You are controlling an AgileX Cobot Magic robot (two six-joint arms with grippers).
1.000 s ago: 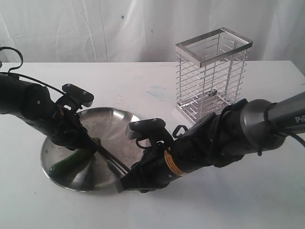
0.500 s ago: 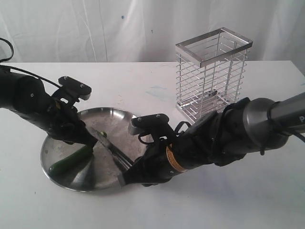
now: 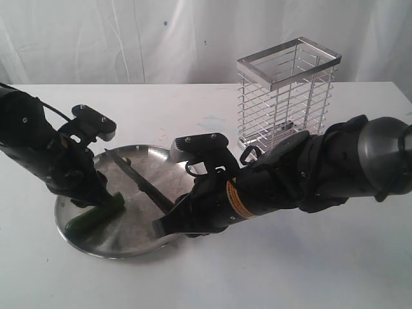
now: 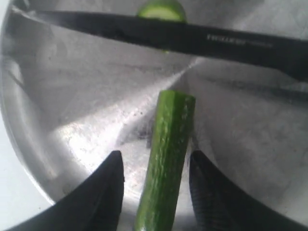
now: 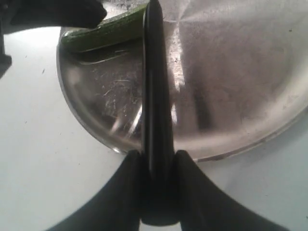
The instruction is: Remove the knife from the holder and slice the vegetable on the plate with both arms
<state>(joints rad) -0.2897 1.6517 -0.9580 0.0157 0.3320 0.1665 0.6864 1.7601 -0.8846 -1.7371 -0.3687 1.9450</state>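
The dark green vegetable [image 3: 96,215] lies on the steel plate [image 3: 164,168], its cut end dark green too. My left gripper [image 3: 90,196] is open. Its fingers [image 4: 108,192] stand either side of the vegetable [image 4: 166,159] with a gap on each side. My right gripper [image 3: 166,224] is shut on the black handle of the knife [image 3: 138,181]. The dark blade [image 4: 192,41] hangs across the plate just beyond the cut end. A small cut piece [image 4: 162,9] lies past the blade. In the right wrist view the knife [image 5: 155,96] runs straight out from my right gripper [image 5: 156,155].
The empty wire holder [image 3: 286,96] stands on the white table [image 3: 322,270] behind my right arm. The plate's near rim [image 5: 96,130] sits just ahead of my right gripper. A white curtain closes off the back.
The knife has risen off the plate and its tip has swung towards the back left. My left gripper has drawn back leftward along the vegetable, away from its cut end.
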